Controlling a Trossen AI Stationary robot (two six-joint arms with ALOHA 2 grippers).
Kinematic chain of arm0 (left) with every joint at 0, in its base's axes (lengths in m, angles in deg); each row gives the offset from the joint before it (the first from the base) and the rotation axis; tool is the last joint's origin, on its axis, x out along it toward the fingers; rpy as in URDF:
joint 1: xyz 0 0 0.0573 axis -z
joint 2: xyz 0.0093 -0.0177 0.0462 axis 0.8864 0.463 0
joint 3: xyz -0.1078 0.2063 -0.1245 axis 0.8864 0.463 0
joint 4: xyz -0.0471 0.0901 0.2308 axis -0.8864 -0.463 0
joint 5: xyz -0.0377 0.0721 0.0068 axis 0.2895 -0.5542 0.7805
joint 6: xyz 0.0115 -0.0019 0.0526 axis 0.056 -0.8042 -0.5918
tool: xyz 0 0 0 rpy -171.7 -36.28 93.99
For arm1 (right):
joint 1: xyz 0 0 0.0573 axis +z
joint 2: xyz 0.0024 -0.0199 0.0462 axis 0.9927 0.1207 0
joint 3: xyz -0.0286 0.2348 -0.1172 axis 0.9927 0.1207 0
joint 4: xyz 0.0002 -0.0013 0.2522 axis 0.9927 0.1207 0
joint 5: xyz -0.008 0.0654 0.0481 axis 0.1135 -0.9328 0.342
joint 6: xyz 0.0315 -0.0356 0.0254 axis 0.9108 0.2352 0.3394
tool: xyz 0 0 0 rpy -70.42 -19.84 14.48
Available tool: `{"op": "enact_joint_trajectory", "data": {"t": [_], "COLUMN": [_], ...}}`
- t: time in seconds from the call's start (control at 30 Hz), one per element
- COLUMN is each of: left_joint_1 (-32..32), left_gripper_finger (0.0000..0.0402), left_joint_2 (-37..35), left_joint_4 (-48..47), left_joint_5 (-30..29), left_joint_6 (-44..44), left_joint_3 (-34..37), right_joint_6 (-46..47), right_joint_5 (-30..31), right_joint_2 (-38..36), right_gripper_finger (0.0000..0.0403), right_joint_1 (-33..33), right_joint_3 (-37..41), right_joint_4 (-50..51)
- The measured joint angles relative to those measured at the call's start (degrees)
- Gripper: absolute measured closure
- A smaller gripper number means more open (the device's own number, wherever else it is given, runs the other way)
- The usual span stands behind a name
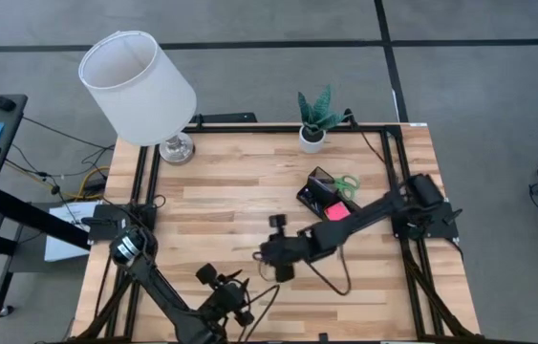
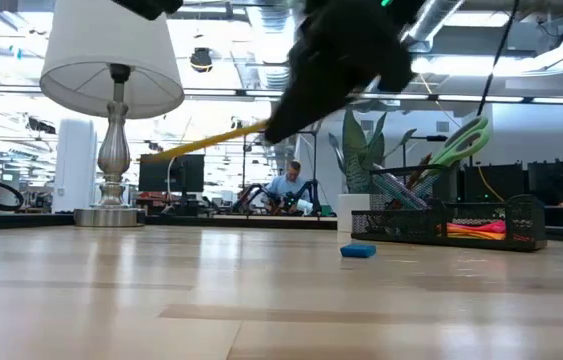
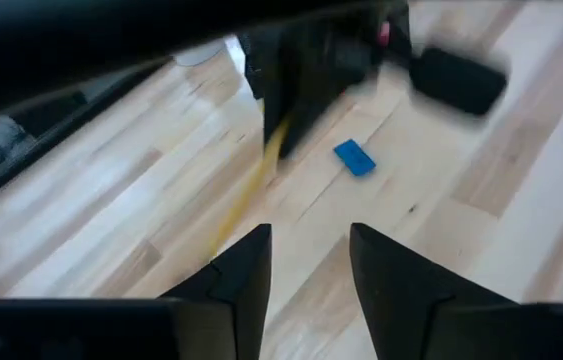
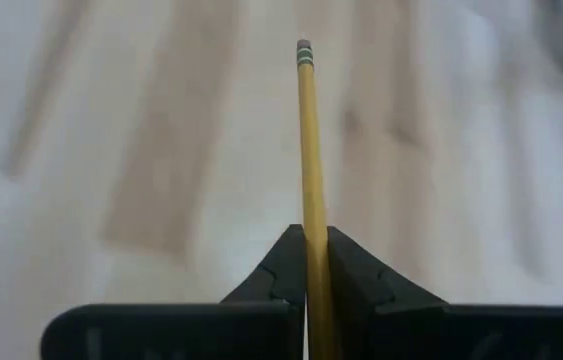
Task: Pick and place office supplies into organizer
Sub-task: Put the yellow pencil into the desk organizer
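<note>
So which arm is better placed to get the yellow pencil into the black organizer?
The right. Its gripper is shut on the yellow wooden pencil, above the table not far from the black mesh organizer. The left gripper is open and empty, farther off.

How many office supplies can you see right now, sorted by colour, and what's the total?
Yellow: 1, pencil held in the right gripper
Blue: 1, eraser on the table
Green: 1, scissors in the organizer
Pink: 1, sticky-note pad in the organizer
Total: 4; the pens standing in the organizer are too small to count.
</note>
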Motion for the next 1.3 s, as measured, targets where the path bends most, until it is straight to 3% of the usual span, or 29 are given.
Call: {"op": "enact_joint_trajectory", "data": {"t": [0.2, 0.43, 0.53, 0.67, 0.77, 0.93, 1.07, 1.3], "left_joint_1": [-0.09, 0.16, 0.4, 0.61, 0.78, 1.04, 1.11, 1.11], "left_gripper_finger": [0.0276, 0.0276, 0.0276, 0.0276, 0.0276, 0.0276, 0.0276, 0.0276], "left_joint_2": [-0.25, -0.25, -0.25, -0.23, -0.18, -0.1, -0.1, -0.09], "left_joint_4": [-0.19, -0.11, -0.13, -0.14, -0.12, -0.14, -0.16, -0.16], "left_joint_5": [0.42, 0.47, 0.44, 0.54, 0.95, 1.32, 1.42, 1.42], "left_joint_6": [-4.81, -4.33, -4.28, -4.28, -4.28, -5.07, -5.44, -5.55], "left_joint_3": [-0.83, -0.73, -0.73, -0.72, -0.71, -0.71, -0.71, -0.69], "right_joint_6": [14.49, 40.13, 35.61, 34.44, 30.31, 31.0, 30.18, 19.52], "right_joint_5": [15.06, 17.66, 15.52, 18.7, 15.5, 10.37, 9.66, 0.02], "right_joint_2": [-5.85, -9.46, -12.21, -13.2, -13.02, -10.6, -10.02, -7.21], "right_gripper_finger": [0.0389, 0.0392, 0.0388, 0.0391, 0.0392, 0.0387, 0.0389, 0.0387], "right_joint_1": [3.53, 2.71, 0.67, -2.86, -7.58, -14.79, -17.98, -21.43], "right_joint_3": [-7.83, -9.84, -7.26, -7.23, -6.17, -5.83, -6.09, -5.88], "right_joint_4": [35.29, 72.08, 67.79, 71.37, 67.73, 70.23, 71.08, 70.22]}}
